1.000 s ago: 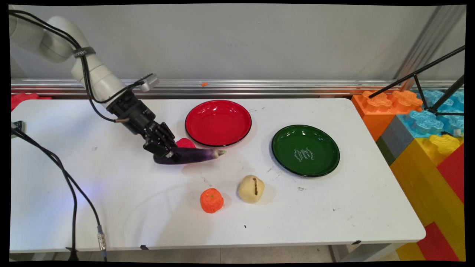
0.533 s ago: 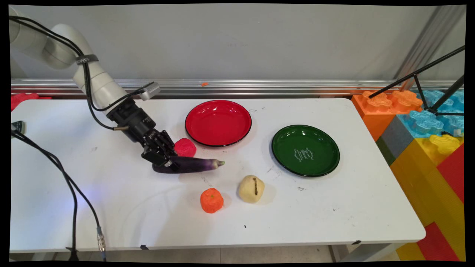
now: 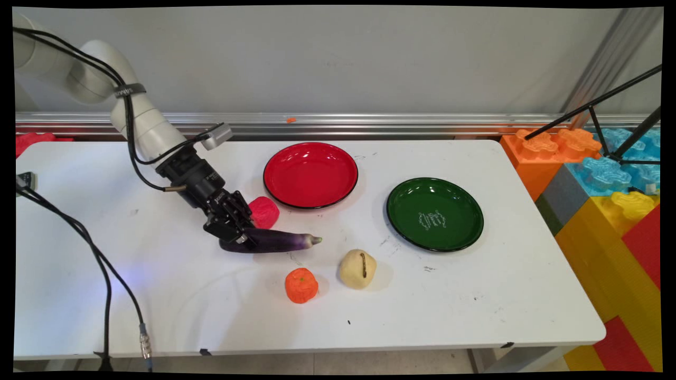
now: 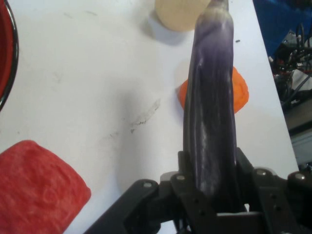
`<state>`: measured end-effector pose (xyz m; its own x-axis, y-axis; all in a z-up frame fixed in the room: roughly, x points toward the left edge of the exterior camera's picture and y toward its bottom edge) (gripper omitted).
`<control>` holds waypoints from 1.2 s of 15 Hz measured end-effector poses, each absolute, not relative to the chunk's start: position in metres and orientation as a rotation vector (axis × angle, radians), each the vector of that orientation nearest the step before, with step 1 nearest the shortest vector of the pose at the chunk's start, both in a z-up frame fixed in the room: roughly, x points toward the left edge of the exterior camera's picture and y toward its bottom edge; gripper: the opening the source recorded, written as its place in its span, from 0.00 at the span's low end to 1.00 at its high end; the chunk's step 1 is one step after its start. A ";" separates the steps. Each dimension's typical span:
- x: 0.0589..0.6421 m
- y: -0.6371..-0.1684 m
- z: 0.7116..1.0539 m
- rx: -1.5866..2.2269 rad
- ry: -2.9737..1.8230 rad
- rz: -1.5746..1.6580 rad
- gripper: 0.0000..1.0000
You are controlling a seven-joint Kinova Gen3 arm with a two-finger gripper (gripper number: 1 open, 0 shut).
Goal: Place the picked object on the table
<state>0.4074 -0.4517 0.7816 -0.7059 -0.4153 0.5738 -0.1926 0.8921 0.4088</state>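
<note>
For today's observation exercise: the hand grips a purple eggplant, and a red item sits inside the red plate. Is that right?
Not quite. The hand does grip the purple eggplant, but the red item sits on the table beside the red plate, as the main view shows.

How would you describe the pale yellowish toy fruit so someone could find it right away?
Start at the green plate on the white table. Nearer the camera and to its left sits a cream potato-like toy, beside the orange toy fruit. It alone has a dark slit on top.
</note>
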 end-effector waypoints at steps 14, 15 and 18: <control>0.393 -0.464 0.769 0.413 -2.359 -0.408 1.00; 0.393 -0.465 0.769 0.411 -2.358 -0.407 1.00; 0.393 -0.467 0.768 0.407 -2.355 -0.406 1.00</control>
